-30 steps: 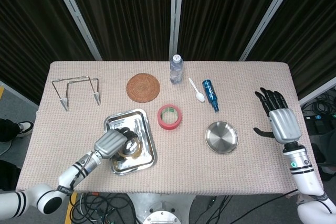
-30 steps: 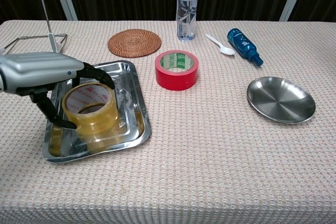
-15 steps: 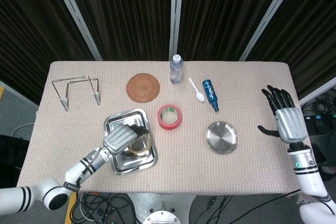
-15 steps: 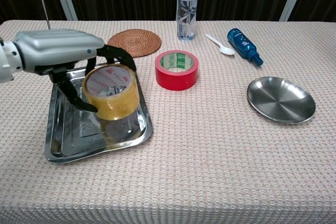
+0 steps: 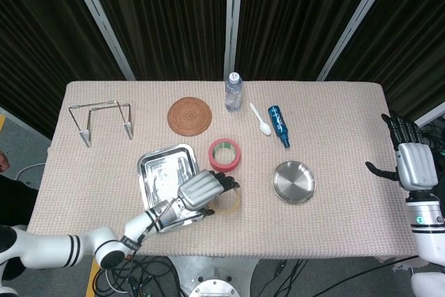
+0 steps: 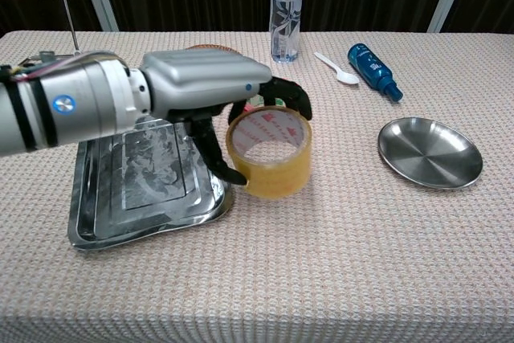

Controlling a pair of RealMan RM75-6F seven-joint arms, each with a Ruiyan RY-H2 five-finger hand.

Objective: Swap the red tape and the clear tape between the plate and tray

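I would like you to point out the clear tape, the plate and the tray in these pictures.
clear tape (image 6: 270,156), chest view, on the outer band of the roll.
plate (image 6: 430,153), chest view, on the bare middle of the dish.
tray (image 6: 152,174), chest view, on its bare floor.

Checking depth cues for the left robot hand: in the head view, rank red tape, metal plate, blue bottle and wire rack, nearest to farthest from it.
From the left robot hand:
1. Red tape, just behind it.
2. Metal plate, to its right.
3. Blue bottle, far right rear.
4. Wire rack, far left rear; the margin between these last two is slim.
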